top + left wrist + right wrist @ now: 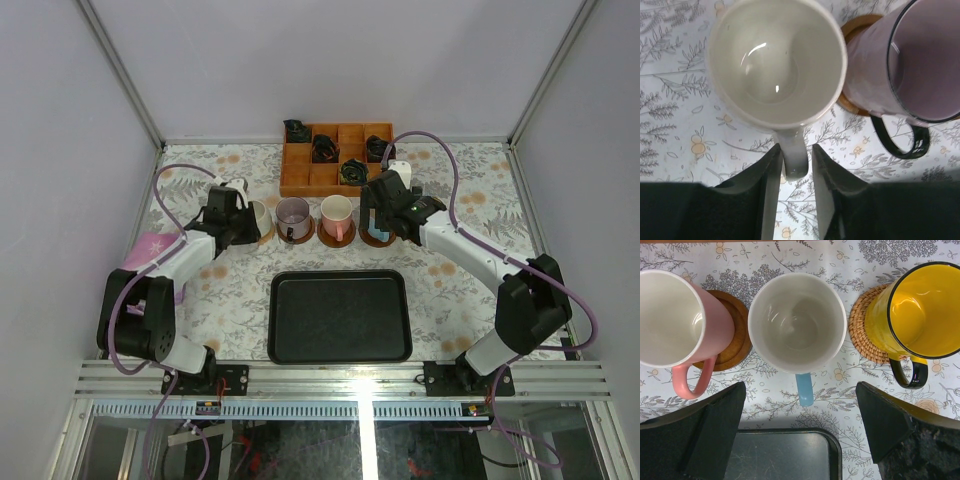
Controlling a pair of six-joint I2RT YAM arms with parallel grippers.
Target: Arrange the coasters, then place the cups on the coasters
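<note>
The cream-white cup (777,60) stands upright at the left end of the row. Its handle (795,160) sits between the fingers of my left gripper (797,150); the jaws are slightly apart, with a gap on the right side. Beside it the mauve cup (910,65) rests on a brown coaster (855,25). My right gripper (800,425) hangs wide open, just short of the light blue cup (797,322) and touching nothing. The pink cup (670,315) stands on a brown coaster (735,335). The yellow cup (925,310) stands on the woven coaster (860,330).
The black tray (340,315) lies in front of the row of cups. The orange square-celled box (337,158) with small dark objects stands behind it. A pink object (150,248) lies by the left arm. Enclosure walls close in both sides.
</note>
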